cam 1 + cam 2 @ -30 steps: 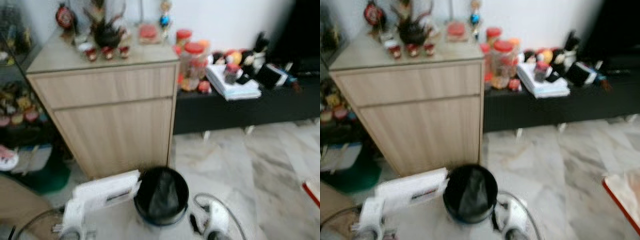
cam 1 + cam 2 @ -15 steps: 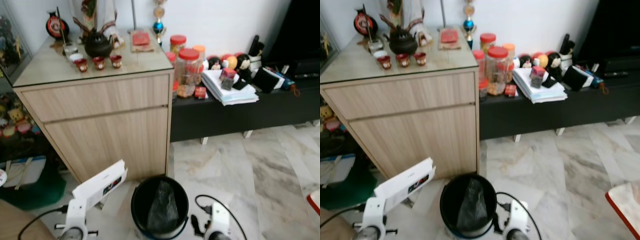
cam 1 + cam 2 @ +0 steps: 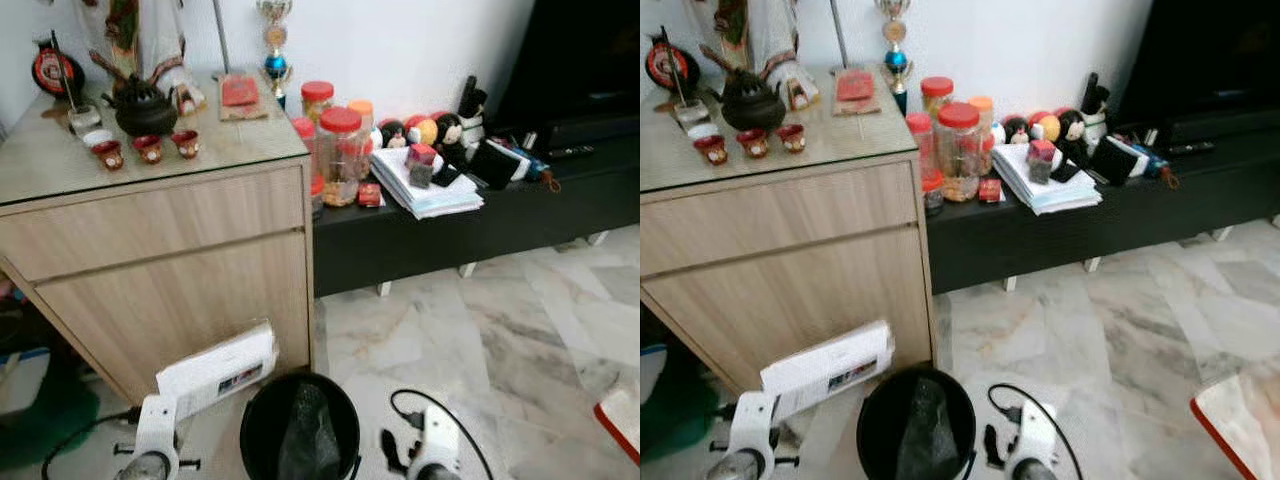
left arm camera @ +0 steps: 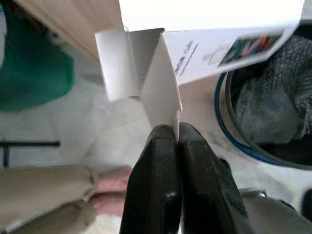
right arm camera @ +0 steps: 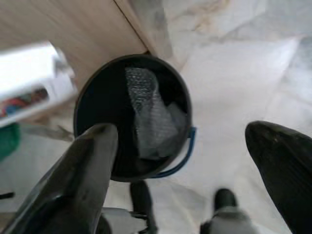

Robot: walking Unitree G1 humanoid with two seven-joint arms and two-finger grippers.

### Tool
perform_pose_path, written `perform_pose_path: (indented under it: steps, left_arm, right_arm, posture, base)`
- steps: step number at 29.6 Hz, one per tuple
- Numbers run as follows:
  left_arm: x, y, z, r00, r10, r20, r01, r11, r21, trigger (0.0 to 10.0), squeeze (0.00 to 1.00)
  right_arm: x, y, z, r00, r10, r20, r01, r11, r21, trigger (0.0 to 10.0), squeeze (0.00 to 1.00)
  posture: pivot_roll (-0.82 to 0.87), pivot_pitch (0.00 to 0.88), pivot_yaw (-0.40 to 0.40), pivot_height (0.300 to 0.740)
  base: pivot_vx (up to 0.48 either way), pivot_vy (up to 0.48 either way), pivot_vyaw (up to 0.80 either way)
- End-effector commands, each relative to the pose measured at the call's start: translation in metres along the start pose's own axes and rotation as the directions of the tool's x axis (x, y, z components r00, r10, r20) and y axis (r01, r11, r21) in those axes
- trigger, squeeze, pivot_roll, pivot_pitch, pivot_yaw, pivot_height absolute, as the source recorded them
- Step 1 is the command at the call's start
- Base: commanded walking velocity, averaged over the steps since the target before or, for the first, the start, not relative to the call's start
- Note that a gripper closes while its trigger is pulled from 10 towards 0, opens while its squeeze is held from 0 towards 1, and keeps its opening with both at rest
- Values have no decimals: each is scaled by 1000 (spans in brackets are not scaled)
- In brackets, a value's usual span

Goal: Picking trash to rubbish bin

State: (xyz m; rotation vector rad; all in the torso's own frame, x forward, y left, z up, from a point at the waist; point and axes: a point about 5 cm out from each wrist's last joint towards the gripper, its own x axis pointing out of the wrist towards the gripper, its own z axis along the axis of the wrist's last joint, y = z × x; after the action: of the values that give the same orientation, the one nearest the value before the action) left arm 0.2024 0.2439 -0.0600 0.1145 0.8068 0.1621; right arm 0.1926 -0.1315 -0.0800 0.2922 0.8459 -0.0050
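Note:
A white cardboard box (image 3: 216, 371) with a small colour label is held up just left of a round black rubbish bin (image 3: 299, 428) on the marble floor. My left gripper (image 4: 175, 139) is shut on a flap of the box (image 4: 204, 29). The bin (image 5: 131, 117) holds crumpled grey wrap. My right gripper (image 5: 190, 146) hangs open to the right of the bin, nothing between its fingers (image 5: 87, 161). Both wrists show at the bottom edge of the eye views, left (image 3: 150, 450) and right (image 3: 432, 448).
A light wooden cabinet (image 3: 160, 260) stands right behind the bin, with a teapot and red cups on top. To its right runs a low black bench (image 3: 470, 215) with jars, papers and toys. Marble floor (image 3: 500, 350) spreads right. A red-edged object (image 3: 622, 420) lies far right.
The camera has swung right, shifting the whole scene left. The box now lies flatter and nearer the bin's rim. The earliest frames were blurred.

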Motion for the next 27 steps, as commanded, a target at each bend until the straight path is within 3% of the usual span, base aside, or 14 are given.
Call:
perform_pose_path:
  steps: [1,11,16,19,23,27]
  left_arm:
    - [2,-7,6,999,-37,14,36,999,35,10000,0]
    - [3,-21,13,984,-176,15,174,982,78,10000,0]
    - [4,-35,15,958,-282,-43,284,933,219,10000,0]
    - [4,-40,17,949,-311,-52,313,915,254,10000,0]
    - [5,-51,27,922,-380,-71,380,858,346,10000,0]
    - [5,-54,28,914,-398,-78,400,849,346,10000,0]
  right_arm:
    - [-2,-11,1,1000,-30,0,30,1000,-3,10000,0]
    - [-1,-10,0,1000,-21,-12,21,1000,-5,10000,0]
    - [-1,-6,1,1000,13,-24,-14,999,-39,10000,0]
    - [0,-5,2,999,27,-24,-29,998,-50,10000,0]
    - [0,-4,4,999,37,-23,-38,998,-56,10000,0]
    - [0,-4,4,999,40,-24,-42,997,-57,10000,0]
  posture:
    - [-63,17,24,740]
    - [-63,23,20,740]
    - [-64,25,18,740]
    - [-64,25,18,740]
    - [-73,27,13,740]
    - [-73,31,12,740]
  base:
    - [274,0,0]
    - [108,0,0]
    - [0,0,0]
    - [0,0,0]
    - [0,0,0]
    - [0,0,0]
